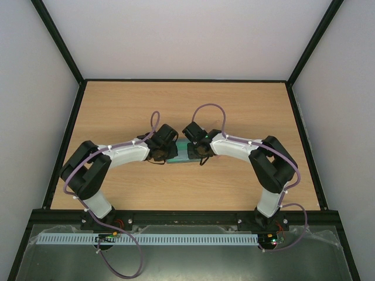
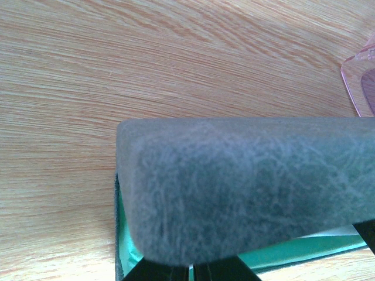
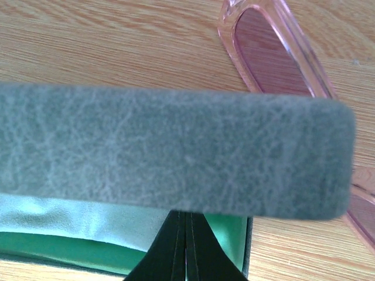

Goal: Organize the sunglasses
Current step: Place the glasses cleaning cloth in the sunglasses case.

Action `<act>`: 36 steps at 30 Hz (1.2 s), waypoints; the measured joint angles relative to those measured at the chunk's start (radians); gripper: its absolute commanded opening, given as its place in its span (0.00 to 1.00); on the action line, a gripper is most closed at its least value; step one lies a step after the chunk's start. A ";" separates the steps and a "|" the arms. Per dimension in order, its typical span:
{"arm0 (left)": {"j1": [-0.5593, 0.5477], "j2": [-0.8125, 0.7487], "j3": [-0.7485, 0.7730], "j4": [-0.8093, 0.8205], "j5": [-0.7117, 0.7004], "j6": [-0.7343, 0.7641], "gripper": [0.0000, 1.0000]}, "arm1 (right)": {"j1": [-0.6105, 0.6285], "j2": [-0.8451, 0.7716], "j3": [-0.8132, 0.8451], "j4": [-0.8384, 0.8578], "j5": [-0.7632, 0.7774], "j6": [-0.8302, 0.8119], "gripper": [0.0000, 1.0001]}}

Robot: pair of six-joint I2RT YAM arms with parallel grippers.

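Both arms are huddled mid-counter [image 1: 176, 105] over the grey-blue glasses case [image 3: 176, 152]. Its felt lid fills both wrist views, with the green lining [image 3: 70, 234] showing underneath. The left end effector [image 2: 190, 272] and the right end effector [image 3: 186, 246] are each clenched tight. Their tips are hidden behind the lid edge, so there's no telling whether they pinch it or just prop it.

The pink sunglasses [image 3: 275, 50] lie on the counter just beyond the case, outside it.

The step looks like getting the case open wide enough to load. To do it well, one arm should probably steady the lid while the other frees up and takes the glasses by the frame, not the lenses. The lid could well flop shut if both let go.
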 measured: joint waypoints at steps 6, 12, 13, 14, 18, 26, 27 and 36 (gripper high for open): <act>0.000 0.010 -0.010 0.008 0.000 0.000 0.02 | 0.000 0.008 0.000 0.000 0.000 0.000 0.01; 0.000 0.017 -0.014 0.009 0.000 0.000 0.02 | 0.000 0.024 0.000 0.001 0.000 0.000 0.01; 0.000 0.019 -0.014 0.010 0.000 0.000 0.02 | 0.000 0.026 0.000 0.001 0.000 0.000 0.01; 0.000 0.022 -0.014 0.010 0.000 0.000 0.02 | 0.000 0.027 0.000 0.001 0.000 0.000 0.01; 0.000 0.029 -0.014 0.010 0.000 0.000 0.07 | 0.000 0.027 0.000 0.001 0.000 0.000 0.02; 0.000 0.030 -0.016 0.010 0.000 -0.005 0.15 | 0.000 0.027 0.000 0.001 0.004 0.001 0.10; 0.000 0.030 -0.018 0.010 0.000 -0.005 0.15 | 0.000 0.027 0.000 0.001 0.005 0.001 0.11; 0.000 0.030 -0.021 0.009 -0.003 -0.005 0.18 | -0.001 0.027 0.000 -0.001 0.030 0.000 0.20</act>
